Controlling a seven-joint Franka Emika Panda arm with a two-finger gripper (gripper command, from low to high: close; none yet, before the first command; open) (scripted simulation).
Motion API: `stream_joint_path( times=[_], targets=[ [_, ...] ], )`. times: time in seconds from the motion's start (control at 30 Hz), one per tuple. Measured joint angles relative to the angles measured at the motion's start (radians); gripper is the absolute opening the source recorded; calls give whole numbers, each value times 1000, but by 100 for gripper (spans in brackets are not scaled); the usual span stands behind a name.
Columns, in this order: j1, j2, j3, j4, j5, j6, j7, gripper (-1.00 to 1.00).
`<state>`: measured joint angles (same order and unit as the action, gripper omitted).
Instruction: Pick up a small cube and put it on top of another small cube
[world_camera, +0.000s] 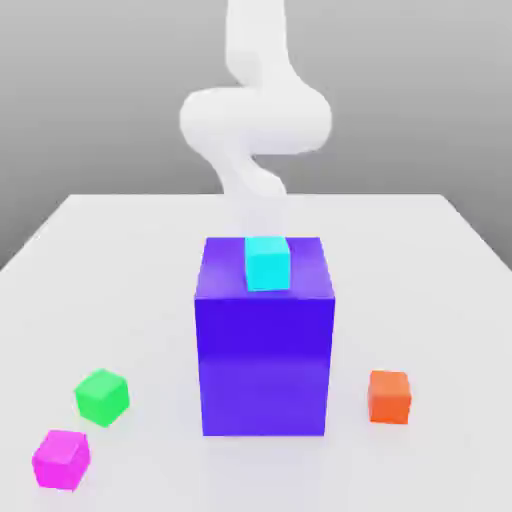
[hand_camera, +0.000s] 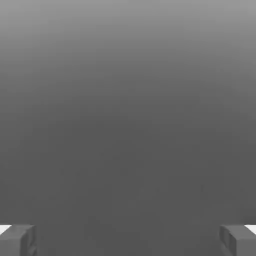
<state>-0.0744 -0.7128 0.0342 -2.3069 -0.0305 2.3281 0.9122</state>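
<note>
Exterior view: jaws apart and empty out of frame, I could knock the purple block's cyan cube (world_camera: 267, 263) off descending carelessly.

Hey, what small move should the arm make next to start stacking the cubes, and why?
Probably lower the open gripper toward the cyan cube on the big blue block. Nothing sits between its fingers, and that cube lies closest to the arm; the green, magenta and orange cubes rest apart on the table.
</note>
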Motion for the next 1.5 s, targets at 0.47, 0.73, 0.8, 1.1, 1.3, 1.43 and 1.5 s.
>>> stream_joint_path(
  times=[0.47,0.73,0.8,1.1,1.3,1.43,1.5],
  targets=[
    [-317,495,88,-37,-192,154,645,0],
    [-426,762,46,-62,-204,252,941,0],
    [-437,825,38,-69,-180,280,996,0],
    [-487,1110,20,-72,-27,450,1114,0],
    [-480,1175,12,-60,-34,502,1120,-100],
    [-483,1150,15,-65,-29,483,1118,-100],
    [-488,1084,22,-79,-20,431,1111,-100]
  ],
)
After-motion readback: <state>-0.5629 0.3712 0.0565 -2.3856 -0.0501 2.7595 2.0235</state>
